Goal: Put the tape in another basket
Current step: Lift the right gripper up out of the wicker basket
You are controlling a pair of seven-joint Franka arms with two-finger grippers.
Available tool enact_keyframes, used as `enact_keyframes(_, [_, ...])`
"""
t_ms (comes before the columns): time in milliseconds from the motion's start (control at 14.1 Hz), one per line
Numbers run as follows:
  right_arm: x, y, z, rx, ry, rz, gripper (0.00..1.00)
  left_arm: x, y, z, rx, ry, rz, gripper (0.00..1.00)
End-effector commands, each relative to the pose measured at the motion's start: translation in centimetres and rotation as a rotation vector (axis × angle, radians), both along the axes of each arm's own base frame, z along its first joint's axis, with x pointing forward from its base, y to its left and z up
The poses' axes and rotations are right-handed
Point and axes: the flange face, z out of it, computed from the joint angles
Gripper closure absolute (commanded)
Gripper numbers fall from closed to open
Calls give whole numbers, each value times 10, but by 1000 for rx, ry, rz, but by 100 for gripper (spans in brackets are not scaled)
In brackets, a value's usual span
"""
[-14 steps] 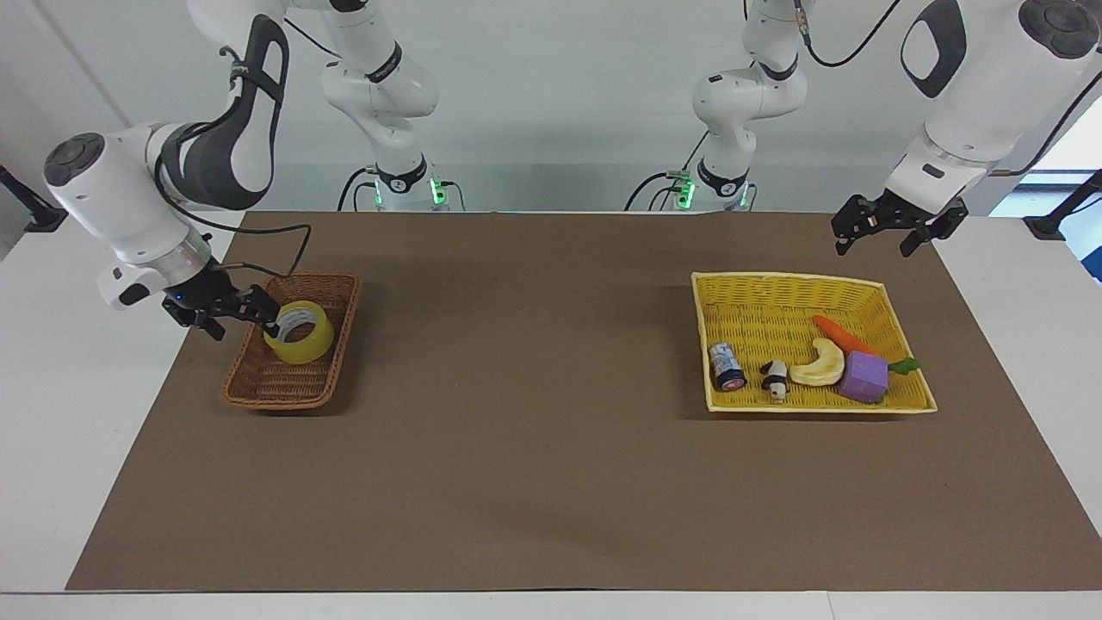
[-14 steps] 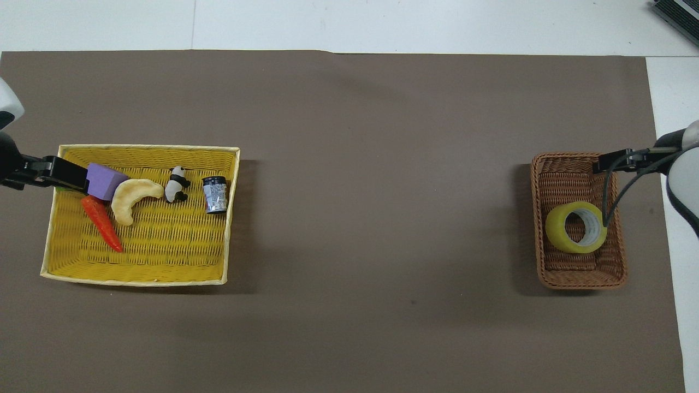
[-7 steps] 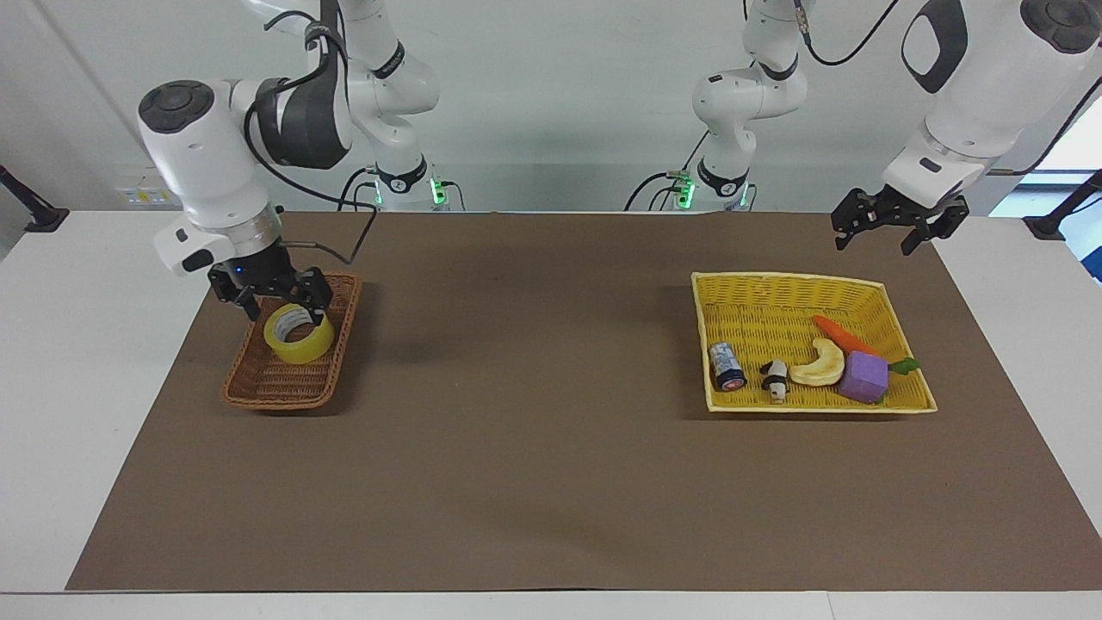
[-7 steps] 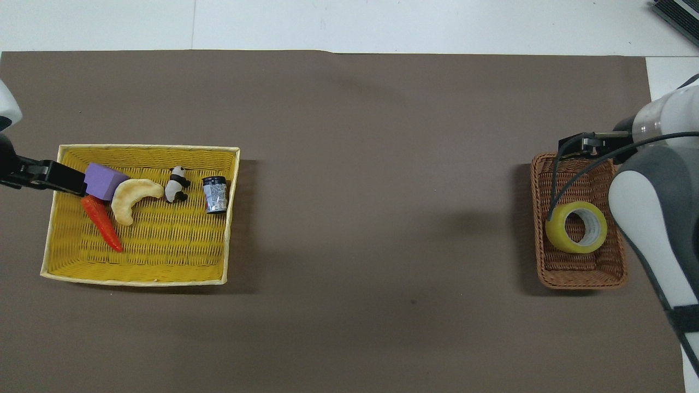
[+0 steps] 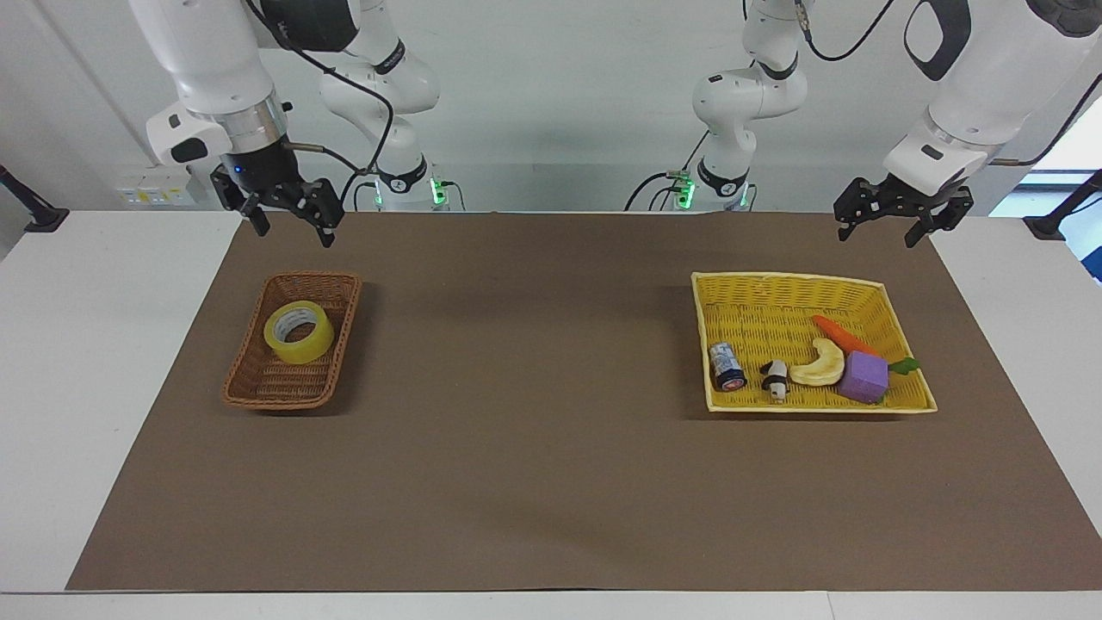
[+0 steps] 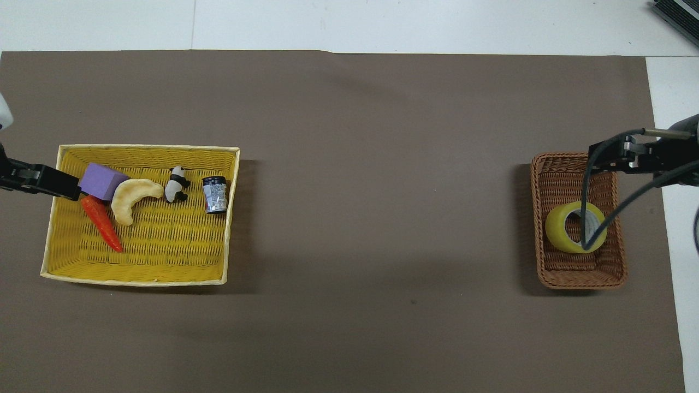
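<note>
High over the desk: right gripper (image 5: 288, 226) had risen off the basket (image 5: 258, 379), fingers spread, empty.
Tape (image 5: 298, 332): lay released inside; task looked done.
Left gripper (image 5: 904, 222): waited, spread, empty.

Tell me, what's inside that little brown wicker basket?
Only the tape, a yellow roll lying tilted on the woven floor of the brown basket. Whatever might lie under the roll is covered. In the overhead view a cable crosses the tape, hiding part of it.
</note>
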Motion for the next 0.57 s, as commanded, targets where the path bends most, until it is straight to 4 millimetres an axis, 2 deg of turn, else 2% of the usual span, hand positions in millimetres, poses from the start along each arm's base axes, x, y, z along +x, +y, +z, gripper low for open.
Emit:
enact_keyframes(0, [-25, -1, 30, 30, -5, -23, 0, -5, 7, 5, 10, 8, 7, 0])
enact_keyframes(71, [-30, -7, 15, 32, 12, -20, 0, -5, 11, 8, 6, -1, 19, 0])
enact_keyframes(142, [-32, -9, 11, 34, 2, -11, 0, -5, 20, 12, -4, -10, 43, 0])
enact_keyframes(213, [-35, -13, 10, 34, 17, -2, 0, -9, 25, 21, -34, -29, 69, 0])
enact_keyframes(426, [-31, -20, 14, 36, 8, 84, 0, -14, 16, 26, -33, -40, 45, 0])
enact_keyframes(497, [-31, -22, 14, 29, 9, 93, 0, -15, 22, 27, -37, -38, 64, 0])
